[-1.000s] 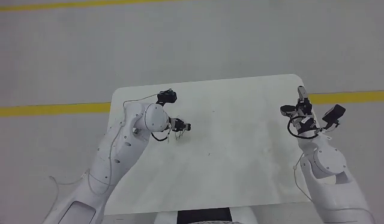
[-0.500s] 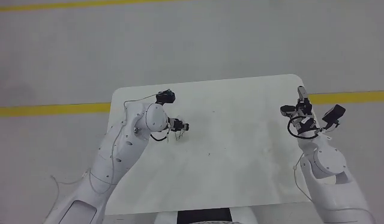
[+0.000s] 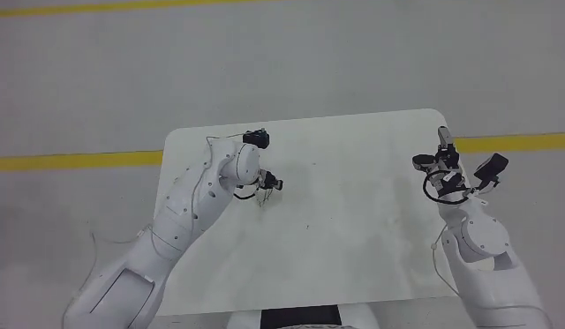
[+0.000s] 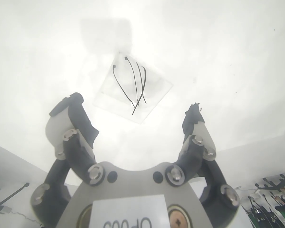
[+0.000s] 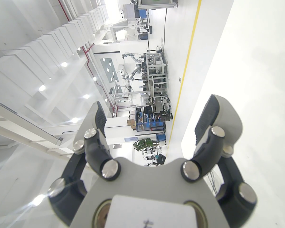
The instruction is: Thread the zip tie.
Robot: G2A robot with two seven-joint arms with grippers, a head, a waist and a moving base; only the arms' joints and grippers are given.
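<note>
Several thin black zip ties (image 4: 134,85) lie fanned out on a clear square sheet (image 4: 114,96) on the white table. My left gripper (image 4: 133,110) hangs open just above them, its black-tipped fingers (image 4: 74,110) spread to either side with nothing between. In the top view the left gripper (image 3: 269,186) sits over the zip ties (image 3: 261,200) near the table's left part. My right gripper (image 5: 156,112) stands open and empty at the table's right edge, pointing away from the table; the top view shows the right gripper (image 3: 439,153) there.
The white table (image 3: 353,214) has broad bare room between the two arms. Its right edge runs just beside the right arm. Yellow floor lines (image 3: 79,160) run behind the table.
The left arm has swung a little to the right and forward, bringing its gripper over the zip ties. The right arm has not moved.
</note>
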